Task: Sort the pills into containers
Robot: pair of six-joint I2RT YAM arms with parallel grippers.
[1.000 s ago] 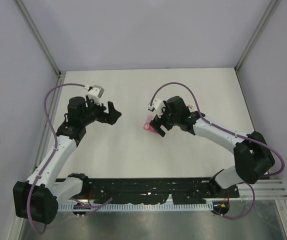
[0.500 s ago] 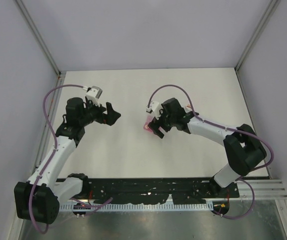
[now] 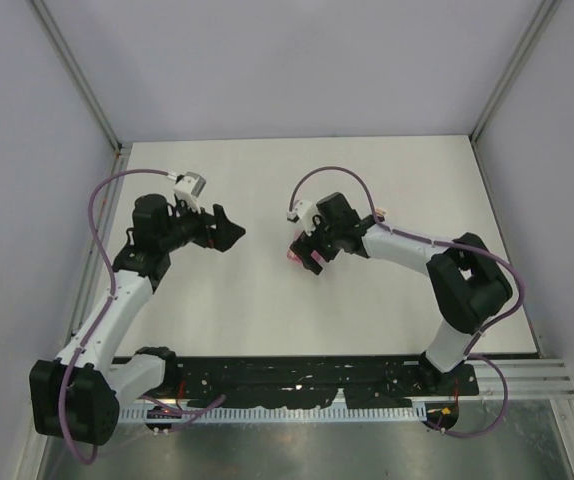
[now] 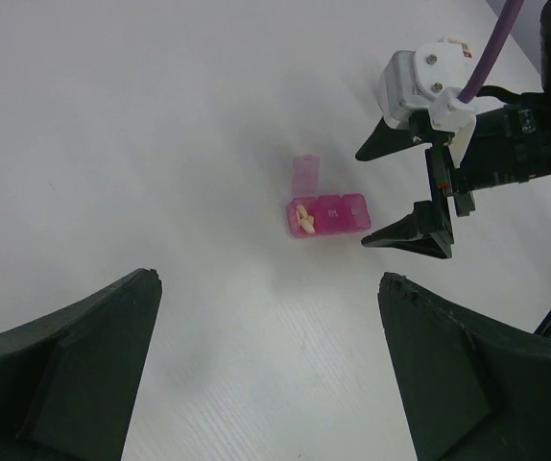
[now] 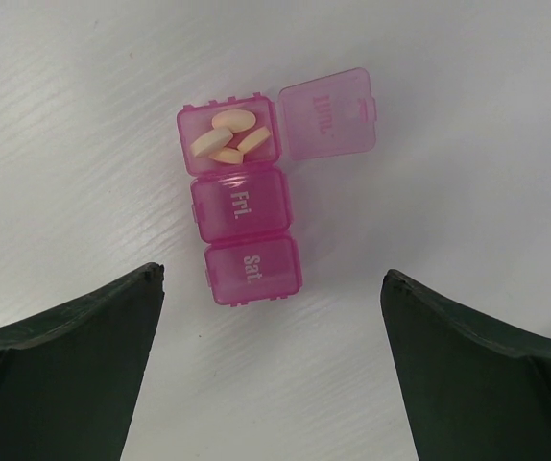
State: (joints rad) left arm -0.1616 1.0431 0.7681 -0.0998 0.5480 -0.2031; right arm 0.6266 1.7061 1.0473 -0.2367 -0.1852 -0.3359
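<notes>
The pill box (image 5: 240, 202) lies on the table (image 3: 387, 180) near its middle, just ahead of the right gripper (image 3: 307, 250) and framed between that gripper's spread fingers in the right wrist view. Its long axis runs straight away from the gripper, crosswise to the line on which the jaws would close. The near two compartments are shut. The far one is open, with its lid (image 5: 328, 113) flipped out to the side and several pale pills (image 5: 229, 136) inside. The jaws hold nothing.

The left gripper (image 3: 229, 228) also stands wide apart and empty, well away from the box on its other side, so the right arm is plainly the nearer. Judging from this, any move on the lid falls to the right arm.

Against the earlier top view, the right arm's elbow has swung in toward the table's middle and its gripper has edged a little farther out. The box and the left arm sit much as they did.
</notes>
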